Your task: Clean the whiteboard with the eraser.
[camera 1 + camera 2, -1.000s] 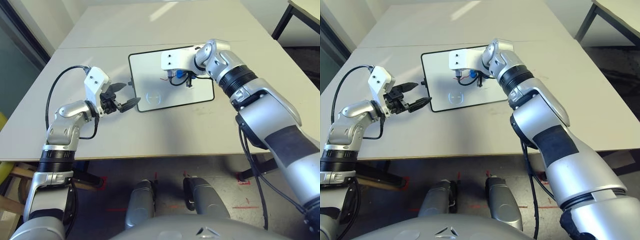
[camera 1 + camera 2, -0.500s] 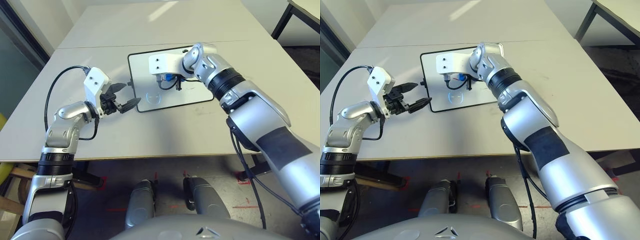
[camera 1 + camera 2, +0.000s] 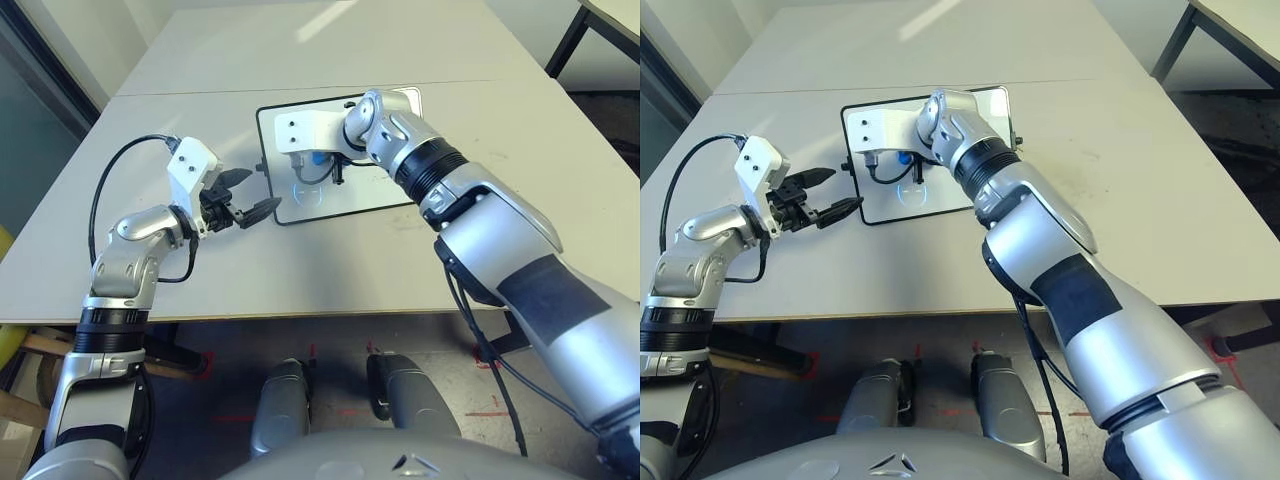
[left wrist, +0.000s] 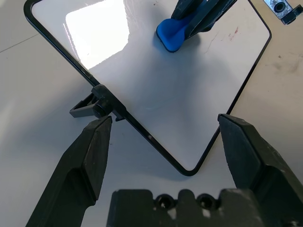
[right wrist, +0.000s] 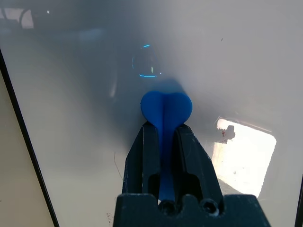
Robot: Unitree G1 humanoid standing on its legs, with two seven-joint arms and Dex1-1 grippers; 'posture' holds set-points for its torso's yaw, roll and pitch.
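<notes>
On the whiteboard (image 3: 345, 170), left of its middle, the right gripper (image 5: 165, 137) clamps the blue eraser (image 5: 166, 111) against the surface; the left gripper (image 4: 165, 142) gapes wide at the board's left edge, holding nothing.

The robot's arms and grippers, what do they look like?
Both arms are glossy silver with black ribbed joint rings; the right forearm has a dark grey band. Each wrist carries a white camera block. A black cable loops from the left wrist. The left gripper and right gripper each have two black tapered fingers.
</notes>
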